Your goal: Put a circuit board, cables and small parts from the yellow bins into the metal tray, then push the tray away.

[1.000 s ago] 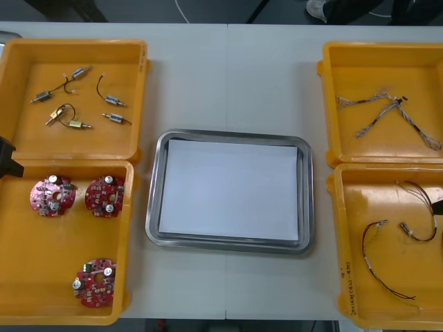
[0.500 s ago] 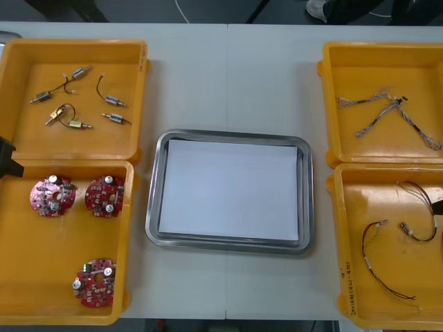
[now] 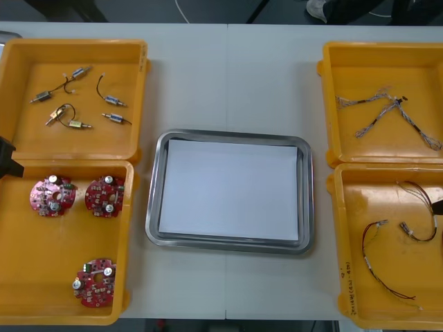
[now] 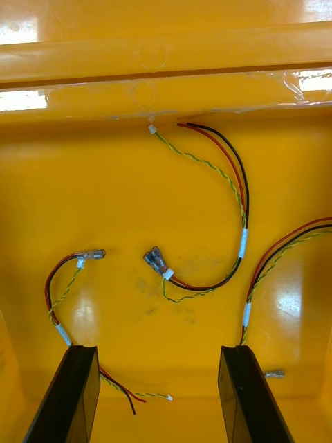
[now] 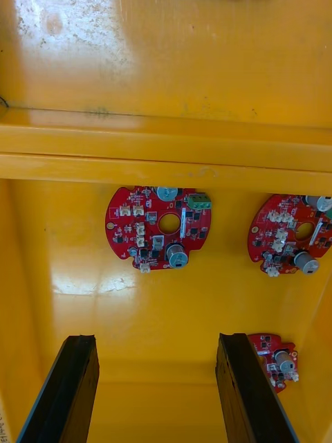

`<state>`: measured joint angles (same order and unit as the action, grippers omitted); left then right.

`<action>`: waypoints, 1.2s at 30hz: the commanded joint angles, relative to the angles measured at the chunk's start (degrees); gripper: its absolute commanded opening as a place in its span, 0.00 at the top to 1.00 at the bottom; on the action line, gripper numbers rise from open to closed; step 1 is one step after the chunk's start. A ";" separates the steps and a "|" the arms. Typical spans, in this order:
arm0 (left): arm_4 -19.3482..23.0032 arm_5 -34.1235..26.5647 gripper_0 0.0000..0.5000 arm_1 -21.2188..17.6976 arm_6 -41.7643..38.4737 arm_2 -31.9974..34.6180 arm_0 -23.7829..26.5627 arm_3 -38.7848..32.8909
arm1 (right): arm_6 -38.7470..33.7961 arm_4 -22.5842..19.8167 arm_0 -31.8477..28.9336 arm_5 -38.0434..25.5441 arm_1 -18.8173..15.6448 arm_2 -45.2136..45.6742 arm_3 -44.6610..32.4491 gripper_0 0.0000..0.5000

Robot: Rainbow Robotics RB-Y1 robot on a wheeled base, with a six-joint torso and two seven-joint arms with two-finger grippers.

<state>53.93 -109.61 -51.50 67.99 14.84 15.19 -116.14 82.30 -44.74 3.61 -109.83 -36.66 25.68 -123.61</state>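
The metal tray (image 3: 228, 135), white inside, lies at the table's middle between the yellow bins. My left gripper (image 5: 155, 387) hangs open over the near left bin (image 3: 21, 277), at its outer far corner (image 3: 7, 158). Ahead of its fingers lies a round red circuit board (image 5: 159, 227), with a second one (image 5: 290, 232) beside it and a third (image 5: 277, 360) by one finger. My right gripper (image 4: 155, 394) is open above the near right bin (image 3: 346, 228), over red and yellow cables (image 4: 207, 208). One cable end (image 4: 155, 261) lies ahead, between the fingers.
The far left bin (image 3: 142, 90) holds several small metal parts (image 3: 76, 104). Twisted blue and white cables (image 3: 387, 114) lie in the far right bin (image 3: 329, 97). Bare table runs beyond the tray.
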 commanded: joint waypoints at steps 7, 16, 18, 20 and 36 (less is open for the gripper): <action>-0.50 -0.39 0.00 -2.64 5.40 1.68 -1.04 -1.46 | -0.38 0.00 -0.88 -0.17 -2.19 1.65 -1.81 0.00; -0.50 -0.39 0.00 -2.64 5.40 1.68 -1.04 -1.46 | -0.38 0.00 -0.88 -0.17 -2.19 1.65 -1.81 0.00; -0.50 -0.39 0.00 -2.64 5.40 1.68 -1.04 -1.46 | -0.38 0.00 -0.88 -0.17 -2.19 1.65 -1.81 0.00; -0.50 -0.39 0.00 -2.64 5.40 1.68 -1.04 -1.46 | -0.38 0.00 -0.88 -0.17 -2.19 1.65 -1.81 0.00; -0.50 -0.39 0.00 -2.64 5.40 1.68 -1.04 -1.46 | -0.38 0.00 -0.88 -0.17 -2.19 1.65 -1.81 0.00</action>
<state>53.93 -109.61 -51.50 67.99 14.84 15.19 -116.14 82.30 -44.74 3.61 -109.83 -36.66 25.68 -123.61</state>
